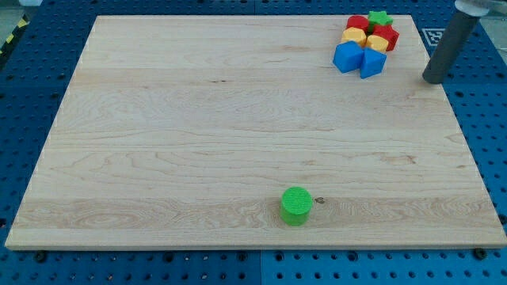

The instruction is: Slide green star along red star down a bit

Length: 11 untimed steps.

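Eight blocks are sitting on the wooden board (198, 119), seven of them crowding together at the view's top right: the green star (381, 17) at the very top of the cluster, touching the red star (386, 36) just below it, with a second red block (358, 23), two yellow blocks (353, 36) (376, 43) and two blue blocks (347, 57) (372, 62) packing in beside and beneath. A green cylinder (295, 205) is standing alone near the view's bottom edge, well apart from everything. I am carrying nothing, since my tool is a bare rod that can only push; my tip (433, 78) is hovering just inside the board's right edge, over the wood, to the right of the cluster and lower in the view than the green star. I am judging the star to be light, rigid and quick to slide on this smooth wood, likely to spin on its points if I am nudging it off-centre. I would be pressing on its upper edge, though little board remains above it, so room is looking tight, and neighbours may be dragging along.
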### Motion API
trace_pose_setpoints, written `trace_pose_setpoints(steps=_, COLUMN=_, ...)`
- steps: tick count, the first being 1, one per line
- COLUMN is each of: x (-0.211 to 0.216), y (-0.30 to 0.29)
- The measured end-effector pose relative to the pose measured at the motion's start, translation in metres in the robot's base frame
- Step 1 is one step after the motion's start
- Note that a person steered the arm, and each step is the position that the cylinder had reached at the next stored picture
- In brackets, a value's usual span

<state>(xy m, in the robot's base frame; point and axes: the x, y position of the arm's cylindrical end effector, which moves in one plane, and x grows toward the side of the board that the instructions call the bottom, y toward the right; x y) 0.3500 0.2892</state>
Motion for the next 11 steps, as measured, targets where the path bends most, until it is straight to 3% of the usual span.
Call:
trace_pose_setpoints(steps=3, x=-0.149, y=0.000)
trace_pose_setpoints(steps=10, x=-0.155, y=-0.083)
trace_pose_setpoints(steps=11, x=-0.130, y=-0.083)
